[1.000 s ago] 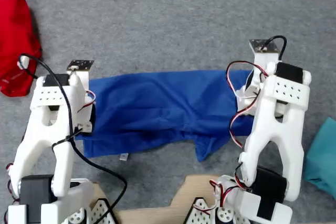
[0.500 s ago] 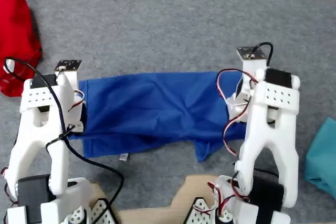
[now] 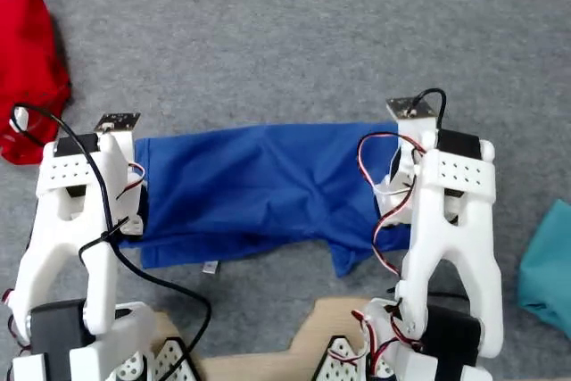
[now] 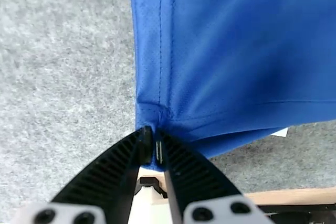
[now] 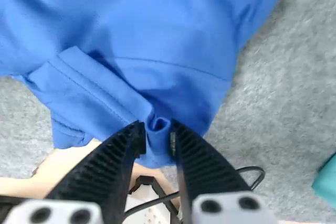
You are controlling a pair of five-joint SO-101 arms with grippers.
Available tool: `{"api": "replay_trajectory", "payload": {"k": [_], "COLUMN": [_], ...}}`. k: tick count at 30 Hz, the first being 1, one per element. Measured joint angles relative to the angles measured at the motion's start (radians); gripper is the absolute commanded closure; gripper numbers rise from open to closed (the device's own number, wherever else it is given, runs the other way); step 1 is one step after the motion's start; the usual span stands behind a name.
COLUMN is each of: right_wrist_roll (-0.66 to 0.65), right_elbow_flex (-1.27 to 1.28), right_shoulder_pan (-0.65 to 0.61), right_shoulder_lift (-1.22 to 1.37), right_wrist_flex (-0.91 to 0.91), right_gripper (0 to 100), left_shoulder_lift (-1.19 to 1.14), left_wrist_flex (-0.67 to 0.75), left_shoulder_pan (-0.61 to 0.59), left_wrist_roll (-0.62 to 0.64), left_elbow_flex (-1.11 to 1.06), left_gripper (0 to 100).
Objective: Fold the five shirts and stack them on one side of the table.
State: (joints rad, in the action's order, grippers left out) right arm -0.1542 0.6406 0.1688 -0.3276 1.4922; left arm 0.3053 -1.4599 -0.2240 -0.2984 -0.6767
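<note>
Because only the left end of the blue shirt [image 3: 259, 185] is still pinched, the fold now depends on letting go without dragging the cloth. The shirt lies as a long band across the middle of the table [image 3: 294, 33], between the arms. The left gripper [image 4: 153, 142] is clamped on the hem corner at its end. The right gripper [image 5: 157, 129] is opening around a small bunch of cloth at the other end, beside a sleeve [image 3: 351, 256] that sticks out from the near edge. A red shirt [image 3: 27, 69] sits at one table edge and a teal one [image 3: 546, 265] at the opposite edge, both well apart from the blue.

To do this step well, I judge it best to open both grippers and leave the laid-down cloth on the table. The edge is already laid down, so let go and move the hands clear. The right grip holds little cloth and could slip, so go slowly. The loose sleeve will likely need tucking in.
</note>
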Motion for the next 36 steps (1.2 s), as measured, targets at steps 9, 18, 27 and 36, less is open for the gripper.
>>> {"api": "replay_trajectory", "payload": {"k": [9, 18, 27, 36], "right_wrist_roll": [-0.002, 0.028, 0.048, 0.121], "right_elbow_flex": [-0.054, -0.325, -0.473, -0.535], "right_shoulder_pan": [-0.035, -0.040, -0.080, -0.080], "right_shoulder_lift": [0.000, -0.009, -0.069, 0.078], "right_wrist_flex": [0.117, 0.270, 0.273, 0.161], "right_gripper": [88.9, 73.8, 71.3, 88.3], "left_shoulder_lift": [0.003, 0.003, -0.049, -0.354], "left_wrist_flex": [-0.021, -0.170, -0.132, -0.072], "left_shoulder_pan": [0.000, -0.020, -0.020, -0.020], "left_wrist_roll": [0.000, 0.058, 0.057, 0.166], "left_elbow_flex": [-0.018, 0.222, 0.552, 0.744], "left_gripper": [83, 77, 80, 94]}}
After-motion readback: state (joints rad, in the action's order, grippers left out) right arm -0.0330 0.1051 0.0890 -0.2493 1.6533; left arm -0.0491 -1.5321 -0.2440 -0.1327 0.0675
